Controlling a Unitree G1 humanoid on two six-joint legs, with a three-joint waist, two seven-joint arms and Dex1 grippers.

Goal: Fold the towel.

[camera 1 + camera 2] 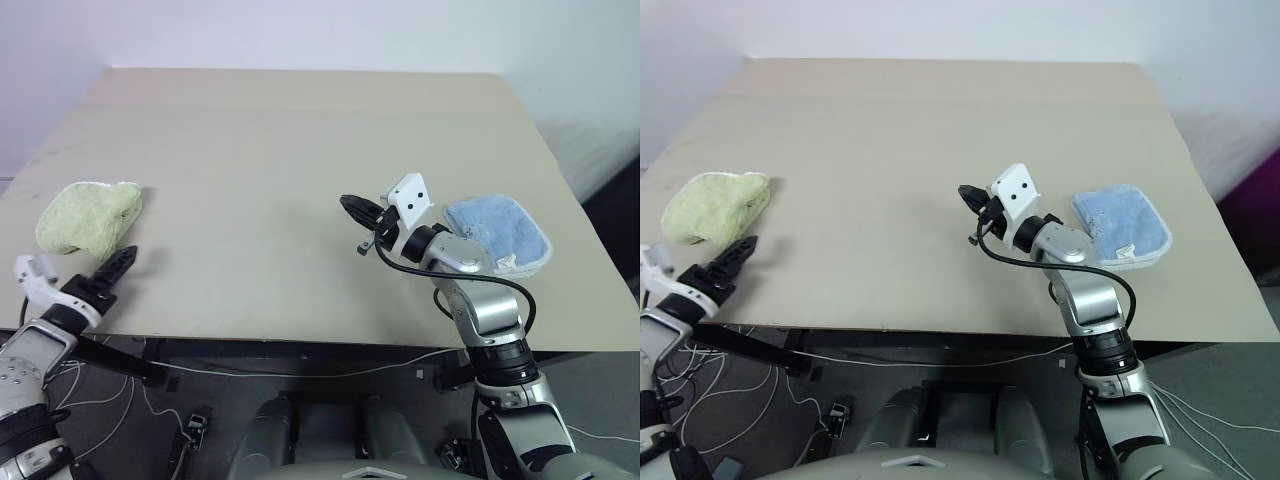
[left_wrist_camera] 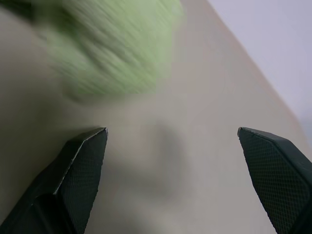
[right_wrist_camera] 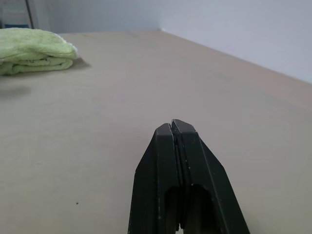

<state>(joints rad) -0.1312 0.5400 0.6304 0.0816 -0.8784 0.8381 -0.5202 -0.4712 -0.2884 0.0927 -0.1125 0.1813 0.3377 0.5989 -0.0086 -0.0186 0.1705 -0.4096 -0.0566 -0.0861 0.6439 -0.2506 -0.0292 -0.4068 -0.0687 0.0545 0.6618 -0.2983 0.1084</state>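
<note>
Now green towel lies folded on surface; left gripper spread just beside it, empty; right gripper pressed together mid-surface.

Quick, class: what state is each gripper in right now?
Left gripper: open, holding nothing, near the towel.
Right gripper: shut, empty.

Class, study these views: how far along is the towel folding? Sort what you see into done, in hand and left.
Done: the towel lies folded into a compact bundle near the table's left edge. In hand: nothing; the left gripper is open with the towel just beyond its fingertips, and the right gripper is shut and empty. Left: seemingly little, perhaps pulling the arms back.
</note>
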